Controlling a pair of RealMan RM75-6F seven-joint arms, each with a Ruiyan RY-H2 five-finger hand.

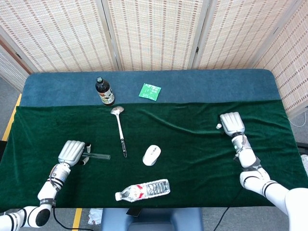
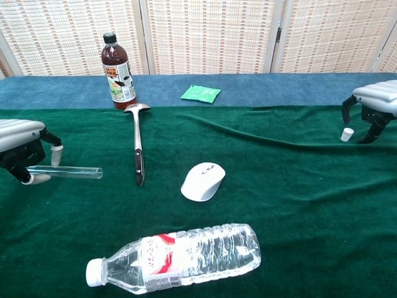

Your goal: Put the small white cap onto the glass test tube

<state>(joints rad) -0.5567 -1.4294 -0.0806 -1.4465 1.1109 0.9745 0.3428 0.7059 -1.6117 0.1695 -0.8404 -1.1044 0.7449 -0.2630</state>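
Observation:
The glass test tube (image 1: 99,155) (image 2: 69,171) lies level just over the green cloth at the left. My left hand (image 1: 71,152) (image 2: 20,151) has its fingers curled around the tube's left end, thumb below it. The small white cap (image 1: 219,126) (image 2: 347,134) stands on the cloth at the right. Just to the right of it hovers my right hand (image 1: 232,123) (image 2: 373,103), palm down. Its fingers (image 2: 345,112) curve down on either side of the cap without holding it.
A white mouse (image 1: 151,155) and a lying plastic water bottle (image 1: 143,189) occupy the front middle. A metal ladle (image 1: 119,127), a dark sauce bottle (image 1: 104,91) and a green packet (image 1: 150,91) lie further back. The green cloth (image 1: 192,154) covers the table.

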